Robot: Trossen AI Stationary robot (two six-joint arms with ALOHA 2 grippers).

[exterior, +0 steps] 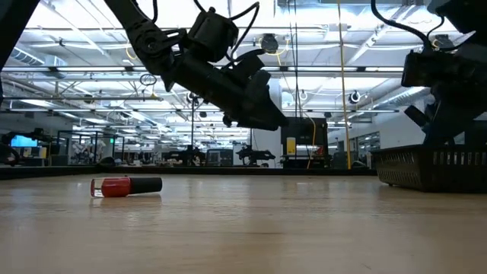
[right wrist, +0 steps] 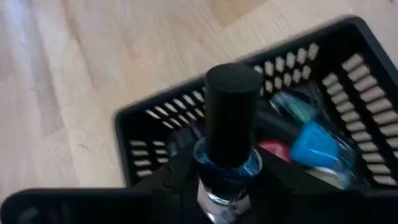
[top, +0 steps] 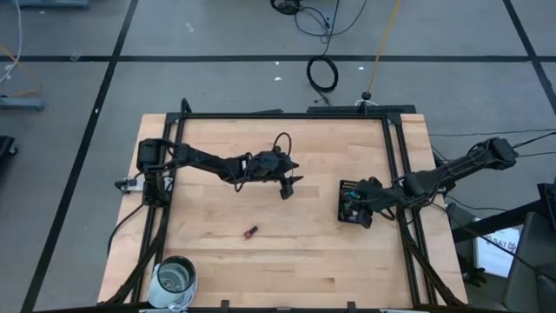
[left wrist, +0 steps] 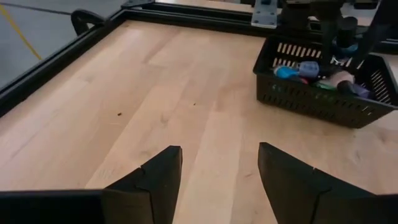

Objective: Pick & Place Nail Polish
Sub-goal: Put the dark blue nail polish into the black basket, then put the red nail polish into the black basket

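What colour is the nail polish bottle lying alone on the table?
Red, with a dark cap; the low view shows it best.

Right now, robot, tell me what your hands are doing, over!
Left gripper open, empty, above the table. Right gripper shut on a blue nail polish bottle over the black tray. Red bottle lying on the wood. Nothing in the way.

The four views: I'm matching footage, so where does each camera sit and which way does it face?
High: overhead, straight down on table; both arms.
Low: table height, level; red bottle lying, arms above.
Left wrist: past left hand, open, empty, toward black tray.
Right wrist: down on right hand gripping blue bottle above tray.
Shared: both wrist views show the tray.
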